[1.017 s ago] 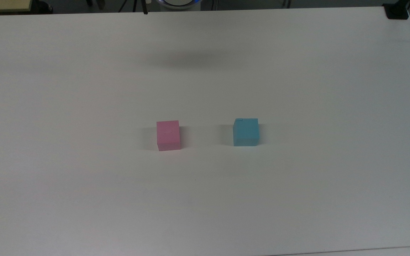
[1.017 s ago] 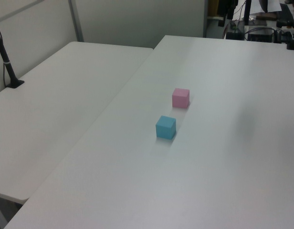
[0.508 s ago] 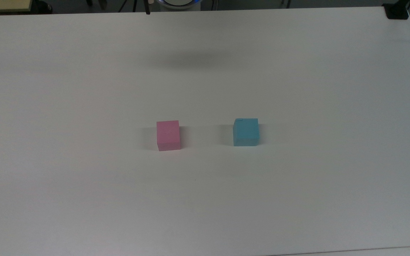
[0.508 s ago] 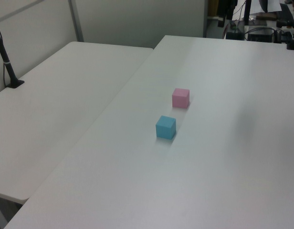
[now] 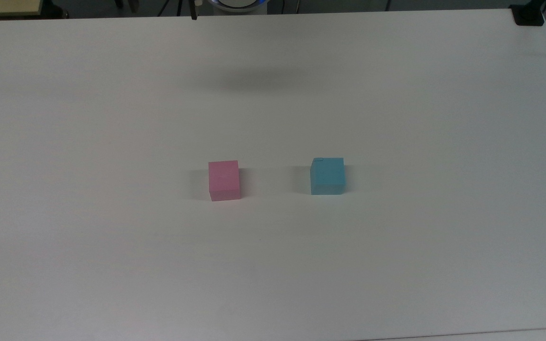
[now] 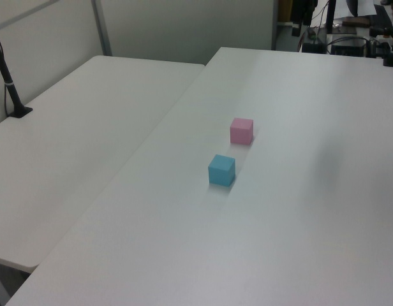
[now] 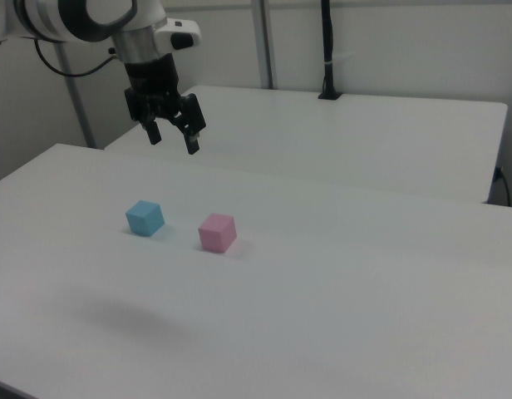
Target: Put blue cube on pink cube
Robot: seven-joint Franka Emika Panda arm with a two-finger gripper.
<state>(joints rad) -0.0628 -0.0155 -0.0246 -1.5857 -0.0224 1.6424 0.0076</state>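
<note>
Blue cube (image 5: pixel 327 175) sits on the white surface (image 5: pixel 396 260), well apart from the pink cube (image 5: pixel 224 180), which lies toward the top view's left of it. Both rest flat and untouched. In the right view the blue cube (image 7: pixel 145 218) is at the right view's left of the pink cube (image 7: pixel 217 232). The tool (image 7: pixel 173 137) hangs in the air well above the surface, up behind the blue cube, its fingers spread apart and holding nothing.

plain pink cube (image 5: pixel 224 180), light-blue cube (image 5: pixel 327 175), white table (image 5: pixel 396 118), black gripper (image 7: pixel 173 137)
</note>
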